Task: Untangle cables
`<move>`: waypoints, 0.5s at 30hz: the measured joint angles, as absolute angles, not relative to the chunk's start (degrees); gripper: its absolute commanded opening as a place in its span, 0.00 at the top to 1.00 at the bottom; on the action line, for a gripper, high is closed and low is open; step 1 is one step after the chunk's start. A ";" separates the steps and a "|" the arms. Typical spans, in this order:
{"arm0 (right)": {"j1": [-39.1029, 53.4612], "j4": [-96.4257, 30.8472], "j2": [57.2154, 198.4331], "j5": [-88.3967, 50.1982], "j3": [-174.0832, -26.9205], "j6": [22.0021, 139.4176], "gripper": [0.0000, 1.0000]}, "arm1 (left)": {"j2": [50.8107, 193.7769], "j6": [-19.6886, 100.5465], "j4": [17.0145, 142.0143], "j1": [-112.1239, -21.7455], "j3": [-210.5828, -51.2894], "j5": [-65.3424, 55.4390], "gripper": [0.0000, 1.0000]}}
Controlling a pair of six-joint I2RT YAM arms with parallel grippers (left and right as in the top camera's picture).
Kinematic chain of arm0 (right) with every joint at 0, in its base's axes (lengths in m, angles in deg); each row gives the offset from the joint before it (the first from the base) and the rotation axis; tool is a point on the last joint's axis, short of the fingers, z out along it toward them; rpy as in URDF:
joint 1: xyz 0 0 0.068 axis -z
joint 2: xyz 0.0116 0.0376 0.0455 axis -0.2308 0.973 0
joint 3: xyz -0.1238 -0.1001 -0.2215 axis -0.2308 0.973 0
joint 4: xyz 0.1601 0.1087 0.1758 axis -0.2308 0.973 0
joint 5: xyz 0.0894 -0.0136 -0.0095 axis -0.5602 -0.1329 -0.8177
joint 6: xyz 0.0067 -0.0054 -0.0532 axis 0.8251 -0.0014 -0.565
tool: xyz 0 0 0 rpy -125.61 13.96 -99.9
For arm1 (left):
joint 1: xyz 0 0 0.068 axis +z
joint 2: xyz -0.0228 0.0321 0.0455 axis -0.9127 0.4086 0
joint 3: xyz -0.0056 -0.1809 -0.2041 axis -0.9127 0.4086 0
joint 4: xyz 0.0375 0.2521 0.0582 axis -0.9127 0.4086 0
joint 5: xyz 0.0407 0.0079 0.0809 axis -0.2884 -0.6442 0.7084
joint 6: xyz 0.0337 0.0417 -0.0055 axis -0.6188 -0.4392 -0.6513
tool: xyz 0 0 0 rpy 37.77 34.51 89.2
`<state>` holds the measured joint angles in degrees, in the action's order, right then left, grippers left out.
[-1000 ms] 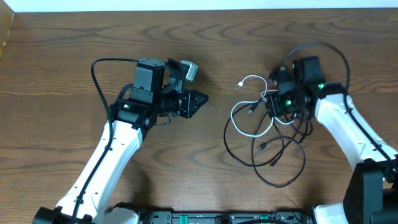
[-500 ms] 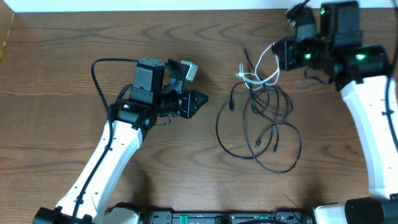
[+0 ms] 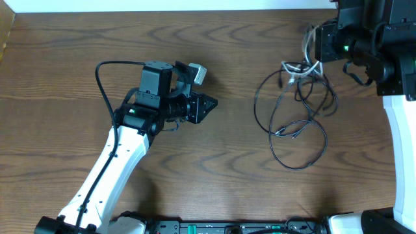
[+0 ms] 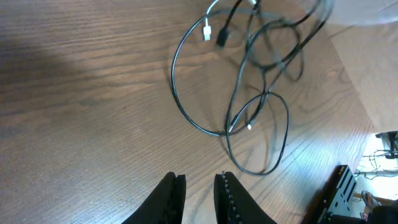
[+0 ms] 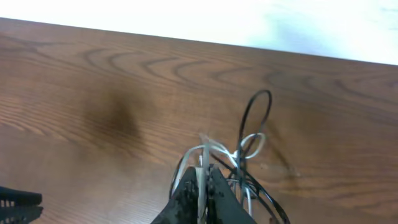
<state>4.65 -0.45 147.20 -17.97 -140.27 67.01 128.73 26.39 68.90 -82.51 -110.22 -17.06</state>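
The right gripper (image 5: 202,182) has its jaws pinched on the cables (image 3: 280,131), white and black strands together, at the far right of the table (image 3: 78,39); the loops trail limp onto the wood. The left gripper (image 4: 200,190) has its jaws a little apart on nothing, well off from them. Light, floppy, slick cord, I'd say: better taken by one plug end (image 4: 206,34) than mid-knot

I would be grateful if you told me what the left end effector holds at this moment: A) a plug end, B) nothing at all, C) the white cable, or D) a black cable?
B: in the left wrist view the left end effector has nothing between its fingers, and the cables lie apart from it on the table.
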 measured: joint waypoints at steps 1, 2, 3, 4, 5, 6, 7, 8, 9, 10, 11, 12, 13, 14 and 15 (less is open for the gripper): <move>4.65 -0.45 147.22 -17.89 -140.27 66.70 0.83 | 128.73 26.39 68.90 -82.51 -110.22 -17.06 0.78; 4.65 -0.45 147.44 -17.80 -140.27 66.59 0.85 | 128.73 26.39 68.92 -82.51 -110.22 -17.06 0.78; 4.65 -0.45 147.64 -17.78 -140.27 66.39 0.90 | 128.73 26.39 68.95 -82.51 -110.22 -17.06 0.78; 4.65 -0.45 147.79 -17.82 -140.27 66.37 0.92 | 128.73 26.39 68.92 -82.51 -110.22 -17.06 0.78; 4.65 -0.43 147.99 -17.89 -140.27 66.22 0.94 | 128.73 26.39 68.95 -82.51 -110.22 -17.06 0.78; 4.65 -0.41 148.14 -17.89 -140.27 66.13 0.95 | 128.73 26.39 68.92 -82.51 -110.22 -17.06 0.78; 4.65 -0.34 148.18 -17.82 -140.27 66.17 0.94 | 128.73 26.39 68.95 -82.51 -110.22 -17.06 0.78; 4.65 0.01 148.18 -17.86 -140.27 66.15 0.90 | 128.73 26.39 68.95 -82.51 -110.22 -17.06 0.78; 4.65 0.23 148.18 -17.86 -140.27 66.15 0.85 | 128.73 26.39 68.92 -82.51 -110.22 -17.06 0.78; 4.65 1.23 148.18 -17.80 -140.27 66.46 0.81 | 128.73 26.39 68.92 -82.51 -110.22 -17.06 0.78; 4.65 2.13 148.21 -17.80 -140.27 66.42 0.78 | 128.73 26.39 68.92 -82.51 -110.22 -17.06 0.78; 4.65 2.98 148.38 -17.65 -140.36 66.68 0.72 | 128.73 26.39 68.95 -82.51 -110.22 -17.06 0.78; 4.65 4.97 148.80 -16.84 -140.42 68.05 0.68 | 128.73 26.39 68.92 -82.51 -110.22 -17.06 0.78; 4.65 5.80 149.17 -16.36 -140.47 68.43 0.67 | 128.73 26.39 68.95 -82.51 -110.22 -17.06 0.78; 4.65 6.74 150.04 -15.70 -140.53 69.45 0.65 | 128.73 26.39 68.95 -82.51 -110.22 -17.06 0.78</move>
